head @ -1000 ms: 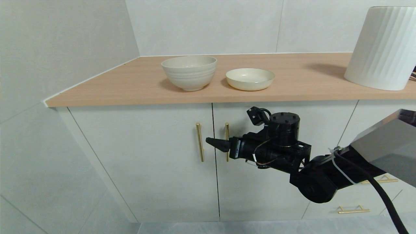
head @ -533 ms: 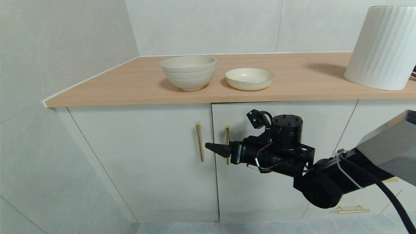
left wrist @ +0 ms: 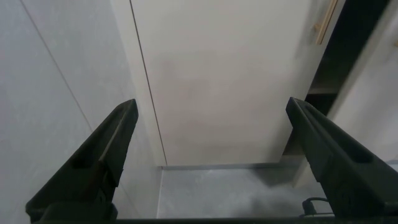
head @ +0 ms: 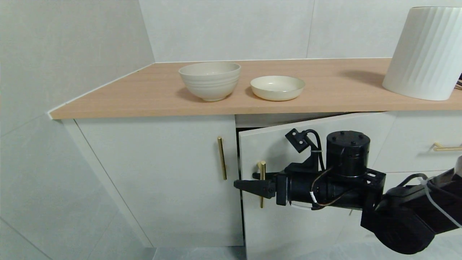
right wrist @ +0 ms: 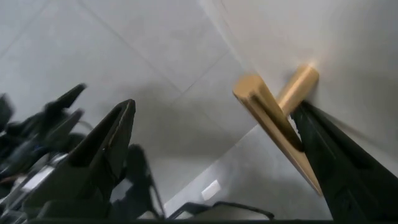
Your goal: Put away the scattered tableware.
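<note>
Step in hand, by judgement: opening the white right-hand cupboard door, which stands ajar. Your right hand has its fingers apart, with the vertical brass bar handle between them (hooked, it appears, not clamped). Draw toward 6 o'clock along the hinge arc so the bar cannot slip out. The left hand, fingers spread, hangs before the closed left door. The beige ribbed bowl and, at its 3 o'clock, the shallow cream dish sit on the wooden bench, near its front edge. Swing room looks open at 6 o'clock; mind the door's top edge under the bench lip.
</note>
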